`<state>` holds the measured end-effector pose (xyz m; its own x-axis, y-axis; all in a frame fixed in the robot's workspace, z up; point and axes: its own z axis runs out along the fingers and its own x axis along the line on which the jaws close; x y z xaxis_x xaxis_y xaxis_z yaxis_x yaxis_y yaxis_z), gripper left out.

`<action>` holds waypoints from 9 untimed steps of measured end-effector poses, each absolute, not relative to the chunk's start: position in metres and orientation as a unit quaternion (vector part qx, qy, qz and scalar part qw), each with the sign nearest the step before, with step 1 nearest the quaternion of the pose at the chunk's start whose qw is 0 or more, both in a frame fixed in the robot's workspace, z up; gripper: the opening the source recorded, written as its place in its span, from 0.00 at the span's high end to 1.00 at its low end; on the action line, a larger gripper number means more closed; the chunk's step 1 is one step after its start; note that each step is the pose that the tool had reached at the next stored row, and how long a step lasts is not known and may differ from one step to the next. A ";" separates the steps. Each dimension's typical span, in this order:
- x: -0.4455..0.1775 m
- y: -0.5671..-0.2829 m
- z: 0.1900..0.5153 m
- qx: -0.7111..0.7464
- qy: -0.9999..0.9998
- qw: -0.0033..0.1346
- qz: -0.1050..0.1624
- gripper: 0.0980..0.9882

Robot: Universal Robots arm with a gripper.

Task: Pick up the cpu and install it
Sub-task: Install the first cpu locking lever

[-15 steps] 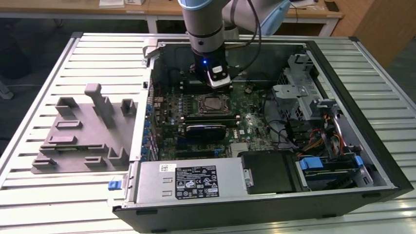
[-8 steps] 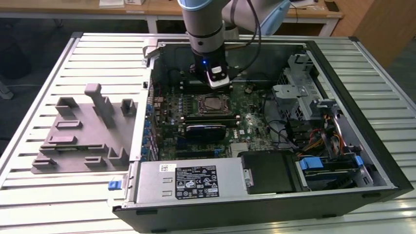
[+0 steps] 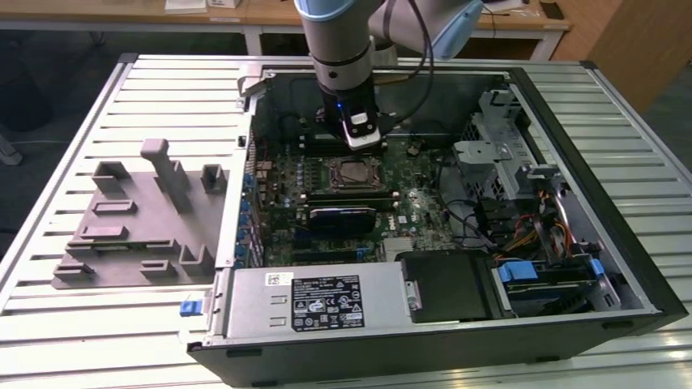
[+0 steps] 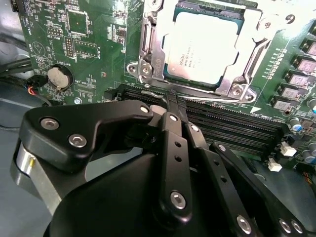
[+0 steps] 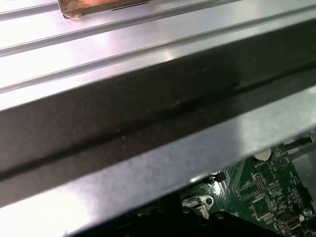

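The arm (image 3: 343, 49) is silver-grey with light blue joint caps and a black cable; the gripper (image 4: 170, 106) is black linkages with silver screws.

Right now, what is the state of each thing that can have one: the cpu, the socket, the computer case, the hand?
cpu: seated flat in the socket, not held.
socket frame: lies around the cpu.
computer case: on its side, side panel off, open.
hand: fingers together, holding nothing, above the memory slots beside the socket.
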<state>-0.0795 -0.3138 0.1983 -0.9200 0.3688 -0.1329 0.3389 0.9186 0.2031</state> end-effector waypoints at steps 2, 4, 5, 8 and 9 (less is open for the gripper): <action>-0.080 -0.315 0.198 0.182 0.976 0.085 0.088 0.99; -0.080 -0.316 0.197 0.182 0.976 0.085 0.088 0.99; -0.080 -0.316 0.196 0.182 0.976 0.085 0.088 0.99; -0.080 -0.317 0.195 0.182 0.976 0.085 0.088 0.99; -0.080 -0.317 0.195 0.183 0.976 0.085 0.088 0.99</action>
<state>-0.0795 -0.3175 0.1949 -0.9190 0.3712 -0.1329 0.3413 0.9178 0.2030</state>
